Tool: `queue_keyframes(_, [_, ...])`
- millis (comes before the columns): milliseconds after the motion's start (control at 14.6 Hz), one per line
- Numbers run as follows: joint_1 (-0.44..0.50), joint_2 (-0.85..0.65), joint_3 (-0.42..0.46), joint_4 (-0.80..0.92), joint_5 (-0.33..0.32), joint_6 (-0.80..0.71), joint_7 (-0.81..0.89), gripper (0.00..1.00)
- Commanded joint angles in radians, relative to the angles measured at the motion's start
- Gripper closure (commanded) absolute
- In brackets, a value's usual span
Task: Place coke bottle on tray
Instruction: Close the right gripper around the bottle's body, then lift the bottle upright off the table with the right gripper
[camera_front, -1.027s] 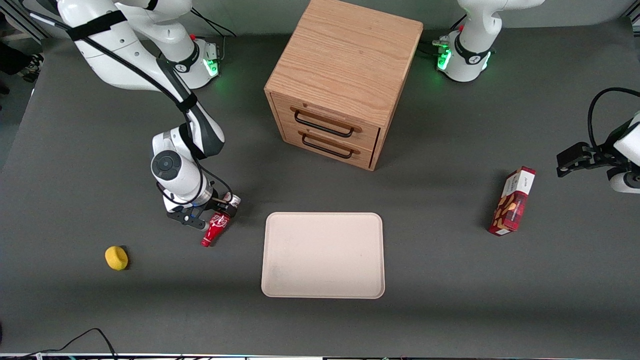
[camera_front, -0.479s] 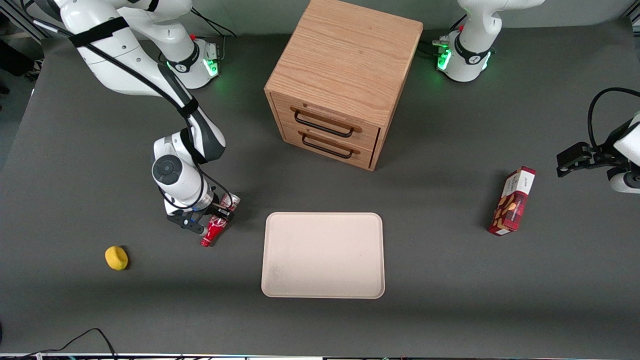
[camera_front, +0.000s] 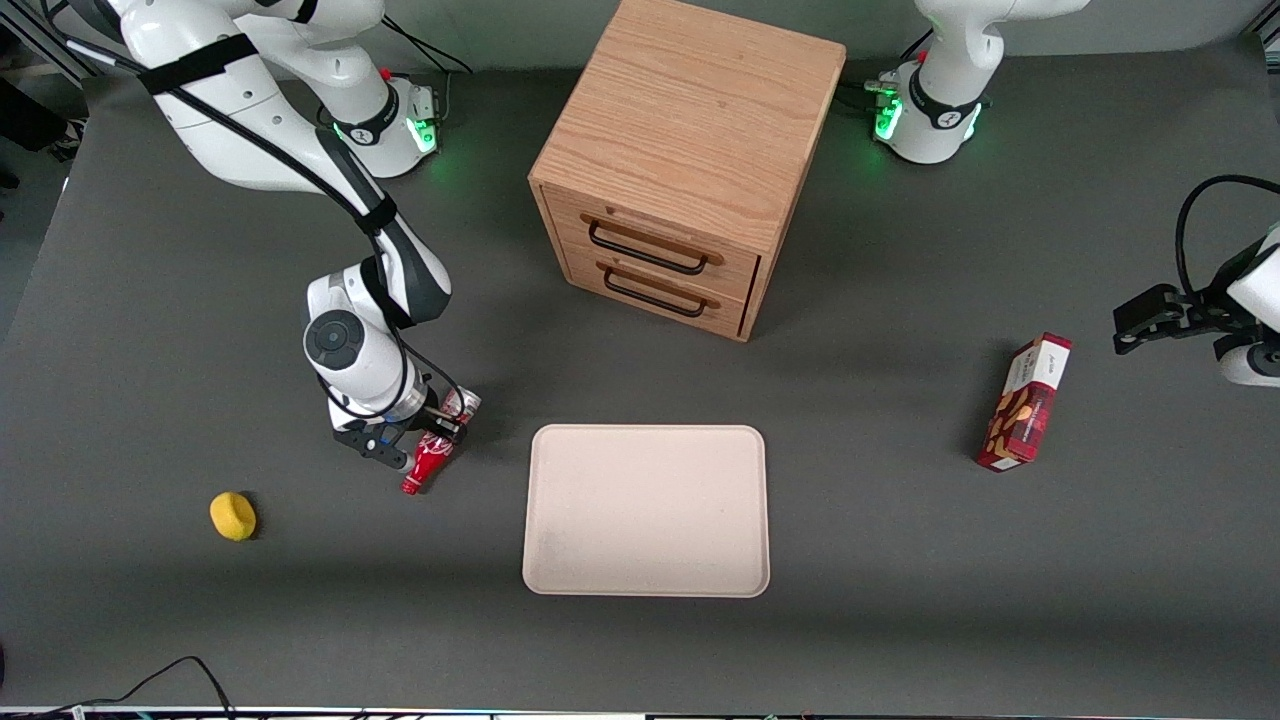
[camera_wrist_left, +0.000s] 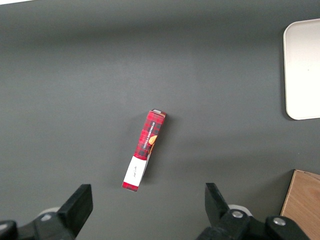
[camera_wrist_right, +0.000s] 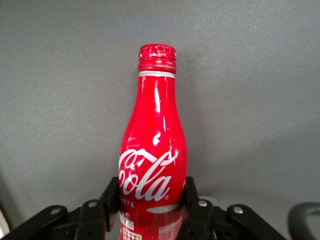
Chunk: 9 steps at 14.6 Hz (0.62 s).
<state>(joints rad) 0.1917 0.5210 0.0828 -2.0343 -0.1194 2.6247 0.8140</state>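
I see my gripper (camera_front: 425, 441) low over the tabletop (camera_front: 900, 560), its jaws clamped on the lower body of the coke bottle (camera_front: 428, 461), which lies tilted with its cap toward the front camera, near the tray (camera_front: 646, 510) but outside its rim.

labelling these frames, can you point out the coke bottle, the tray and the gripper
coke bottle (camera_wrist_right: 152, 165), right wrist view, on the red body at the white script
tray (camera_front: 646, 510), front view, on its bare flat middle
gripper (camera_front: 418, 445), front view, between the fingertips, which are shut on the bottle's body
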Motion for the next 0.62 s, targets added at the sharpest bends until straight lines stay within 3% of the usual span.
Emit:
queue_keyframes(0, [-0.009, -0.083, 0.003, 0.017, -0.023, -0.107, 0.03, 1.0])
queue_keyframes(274, [-0.028, -0.264, 0.015, 0.063, 0.004, -0.423, -0.065, 1.0])
queue_keyframes(548, [-0.06, -0.403, 0.014, 0.231, 0.116, -0.788, -0.209, 1.0])
